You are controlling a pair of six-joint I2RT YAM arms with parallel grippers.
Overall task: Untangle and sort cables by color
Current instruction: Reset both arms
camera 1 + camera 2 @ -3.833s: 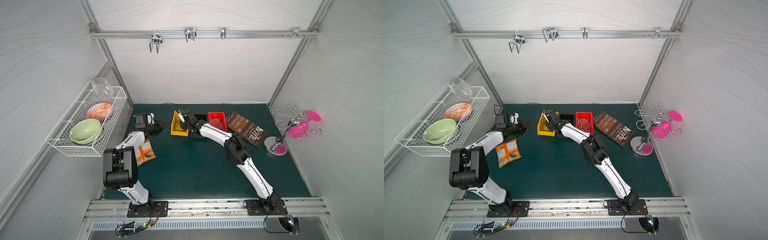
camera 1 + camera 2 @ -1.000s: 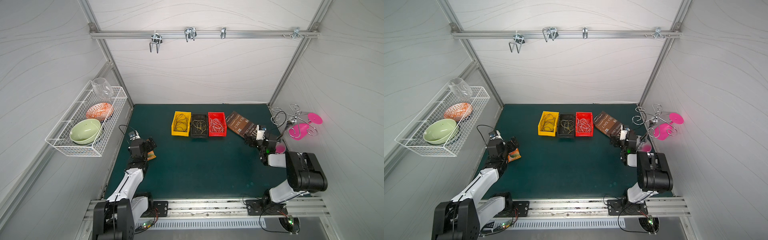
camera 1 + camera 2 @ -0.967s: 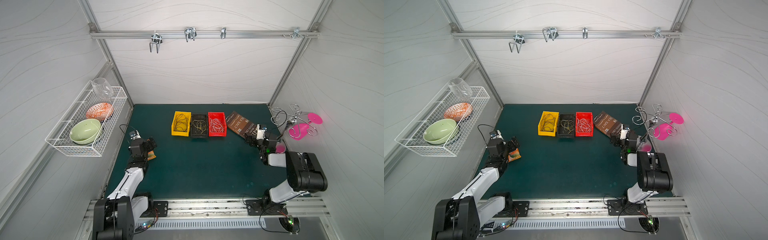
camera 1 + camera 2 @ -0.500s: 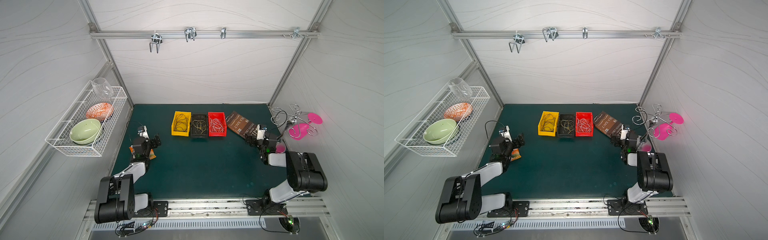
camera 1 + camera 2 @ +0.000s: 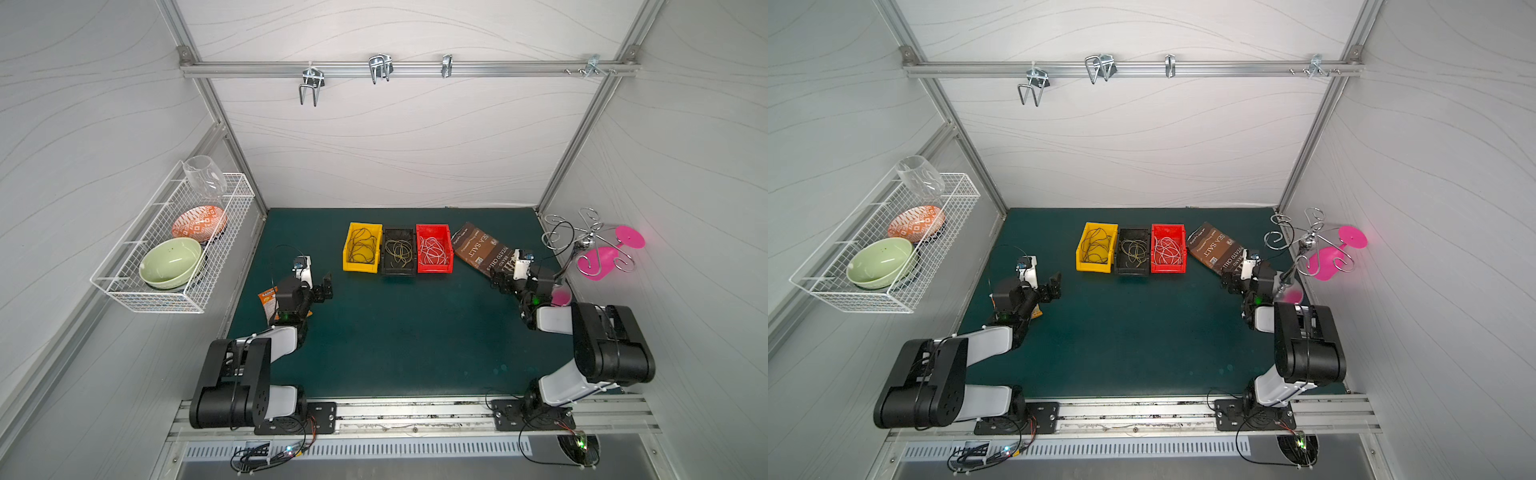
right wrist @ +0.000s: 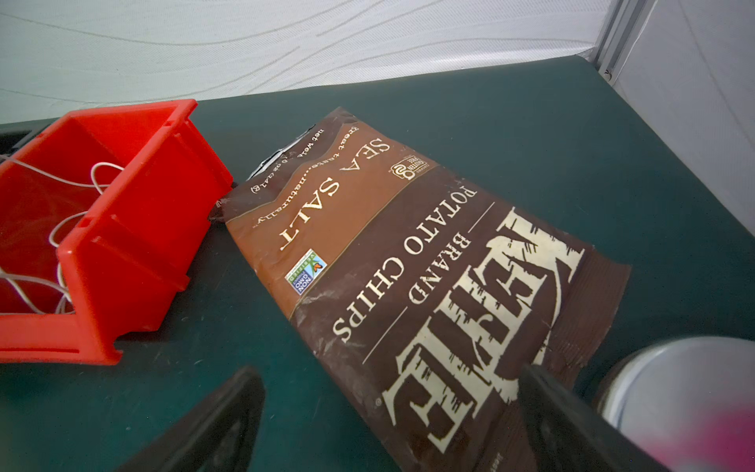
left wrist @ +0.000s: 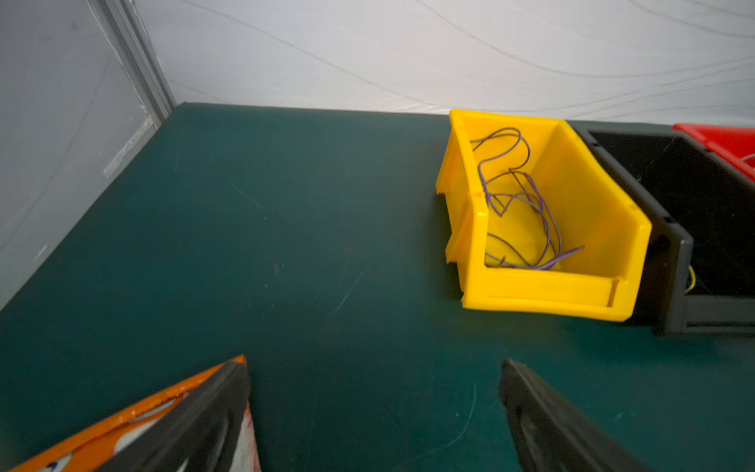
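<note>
**Inspector:** Cables' position?

**Assistant:** Three bins stand side by side near the rear edge of the worktop (image 5: 407, 332). The dark cables (image 5: 360, 246) lie in the yellow bin (image 5: 361, 268), the olive cables (image 5: 399, 251) in the black bin (image 5: 399, 272), and the white cables (image 5: 432, 251) in the red bin (image 5: 434, 269).

**Inspector:** Hands?

**Assistant:** The left hand (image 5: 323, 291) is spread wide, gripping nothing, over an orange packet (image 5: 266, 301) by the left edge. The right hand (image 5: 498, 282) is likewise spread, over the chip bag (image 5: 478, 247) near the right edge. Open green surface lies between them.
</note>
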